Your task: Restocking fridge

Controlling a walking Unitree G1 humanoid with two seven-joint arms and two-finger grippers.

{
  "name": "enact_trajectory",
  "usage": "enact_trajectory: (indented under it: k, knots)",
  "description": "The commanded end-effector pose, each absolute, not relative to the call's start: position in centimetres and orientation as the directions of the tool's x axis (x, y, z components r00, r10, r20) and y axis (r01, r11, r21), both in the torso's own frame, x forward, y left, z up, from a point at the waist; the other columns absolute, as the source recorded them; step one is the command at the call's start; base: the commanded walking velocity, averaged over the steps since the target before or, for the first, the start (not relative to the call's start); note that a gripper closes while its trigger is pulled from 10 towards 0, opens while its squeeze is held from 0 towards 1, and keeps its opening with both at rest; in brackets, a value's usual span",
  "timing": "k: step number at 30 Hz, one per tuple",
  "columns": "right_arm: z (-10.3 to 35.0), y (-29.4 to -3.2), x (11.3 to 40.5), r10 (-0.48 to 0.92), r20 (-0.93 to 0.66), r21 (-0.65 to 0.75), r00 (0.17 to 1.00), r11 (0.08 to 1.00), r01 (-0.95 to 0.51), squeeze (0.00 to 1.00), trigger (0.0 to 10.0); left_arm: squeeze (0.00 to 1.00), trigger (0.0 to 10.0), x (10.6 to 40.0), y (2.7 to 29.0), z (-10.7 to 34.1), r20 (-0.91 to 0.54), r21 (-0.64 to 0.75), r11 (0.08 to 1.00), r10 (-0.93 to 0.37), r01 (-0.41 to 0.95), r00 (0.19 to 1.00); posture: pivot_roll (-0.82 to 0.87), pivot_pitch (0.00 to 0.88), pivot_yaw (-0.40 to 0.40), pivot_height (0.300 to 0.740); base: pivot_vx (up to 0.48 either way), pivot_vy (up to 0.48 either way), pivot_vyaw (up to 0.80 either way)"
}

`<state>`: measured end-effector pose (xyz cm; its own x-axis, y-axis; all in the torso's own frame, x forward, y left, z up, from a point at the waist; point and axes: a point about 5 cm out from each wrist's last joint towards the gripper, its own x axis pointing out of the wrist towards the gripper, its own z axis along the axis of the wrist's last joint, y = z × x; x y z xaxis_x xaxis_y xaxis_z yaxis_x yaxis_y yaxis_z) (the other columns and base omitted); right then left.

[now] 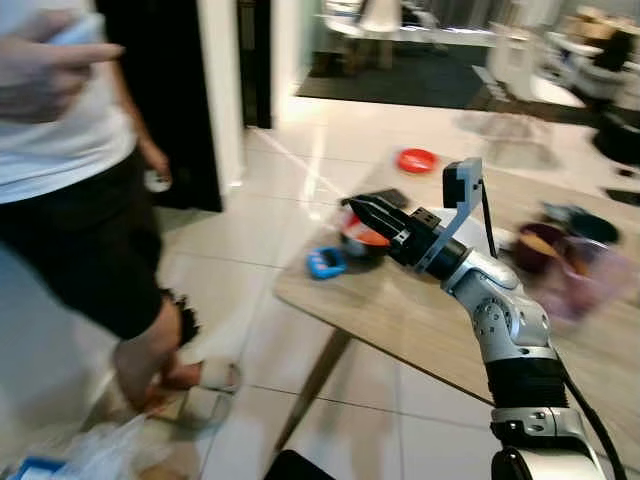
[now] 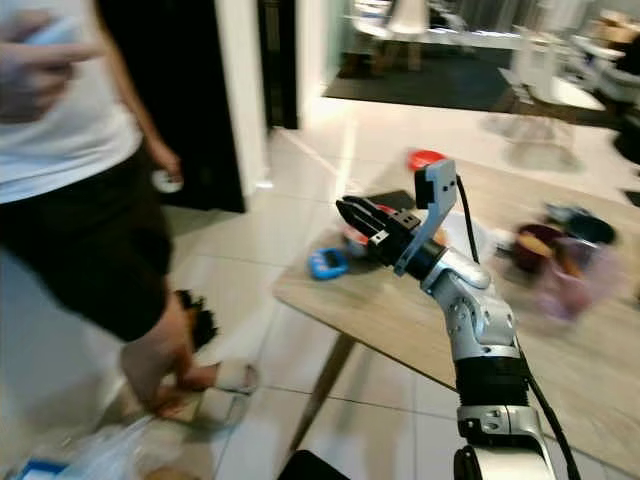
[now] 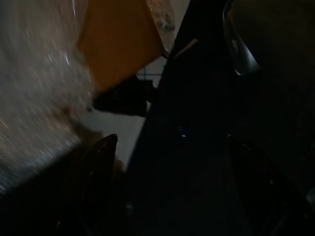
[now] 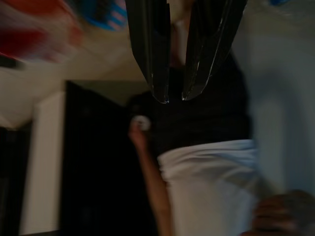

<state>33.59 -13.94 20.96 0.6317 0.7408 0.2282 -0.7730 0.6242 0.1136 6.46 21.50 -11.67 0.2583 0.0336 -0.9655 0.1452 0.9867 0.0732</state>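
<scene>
right gripper [image 1: 352, 205] is raised in front of the robot, above the near edge of a wooden table [image 1: 400, 320]. its two black fingers [image 4: 150, 54] are almost together, with only a thin gap between the tips, and nothing is between them. left gripper [image 3: 162, 182] hangs in a dark place; i cannot tell how its fingers stand.

at the bottom left, on the tiled floor [image 1: 260, 230], lies a clear plastic bag [image 1: 105, 450] with some things inside, too blurred to name. a person in a white shirt and black shorts [image 1: 80, 230] stands on the left, near a dark doorway [image 1: 165, 90].

on the table, just behind the gripper, are a small blue object [image 1: 325, 263] and a dark bowl with red inside [image 1: 362, 238]. more to the right are dark bowls [image 1: 540, 245], blurred. farther back lies a red lid [image 1: 417, 160].
</scene>
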Motion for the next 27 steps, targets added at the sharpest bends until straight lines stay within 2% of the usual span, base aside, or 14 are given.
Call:
enact_trajectory:
  k: [1,9,13,16,17,18,19,27]
  knots:
    - [21.6,-13.5,33.7,0.749,0.221,0.053,0.625,0.63,-0.774,0.0,10.0,0.0,10.0,7.7,19.8,-11.7,-0.954,0.029,0.987,-0.02,0.159,0.298,-0.01,0.0,-0.034,0.74,0.0,0.0,0.0]
    - [21.0,-12.4,33.6,0.766,0.158,-0.041,0.623,0.636,-0.771,0.0,10.0,0.0,10.0,7.7,19.7,-11.7,-0.954,0.025,0.987,-0.023,0.157,0.299,-0.01,0.0,-0.035,0.74,0.0,0.0,0.0]
    - [19.9,-11.8,34.3,0.734,0.063,-0.149,0.677,0.677,-0.72,0.0,10.0,0.0,10.0,7.7,19.6,-11.7,-0.954,0.026,0.987,-0.023,0.157,0.298,-0.01,0.0,-0.035,0.74,0.0,0.0,0.0]
    - [19.0,-11.0,35.0,0.682,0.028,-0.146,0.731,0.726,-0.672,0.0,10.0,0.0,10.0,7.7,19.6,-11.7,-0.954,0.025,0.987,-0.023,0.158,0.298,-0.01,0.0,-0.037,0.74,0.0,0.0,0.0]
    - [18.9,-10.9,35.3,0.66,0.02,-0.143,0.751,0.745,-0.652,0.11,10.0,0.0,10.0,7.7,19.6,-11.7,-0.954,0.025,0.987,-0.024,0.158,0.298,-0.01,0.0,-0.037,0.74,0.0,0.0,0.0]
    - [18.9,-10.9,35.3,0.66,0.02,-0.143,0.751,0.745,-0.652,0.11,10.0,0.0,10.0,7.7,19.6,-11.7,-0.954,0.025,0.987,-0.024,0.158,0.298,-0.01,0.0,-0.037,0.74,0.0,0.0,0.0]
    - [18.7,-10.7,35.6,0.648,0.01,-0.162,0.762,0.753,-0.638,1.0,10.0,0.0,10.0,7.6,19.6,-11.7,-0.954,0.024,0.987,-0.024,0.158,0.298,-0.01,0.0,-0.037,0.74,0.0,0.0,0.0]
    - [19.1,-9.6,37.0,0.588,-0.032,-0.312,0.808,0.762,-0.567,1.0,10.0,0.0,10.0,6.8,19.5,-11.9,-0.958,0.02,0.986,-0.028,0.165,0.286,0.0,0.0,-0.046,0.74,0.0,0.0,0.0]
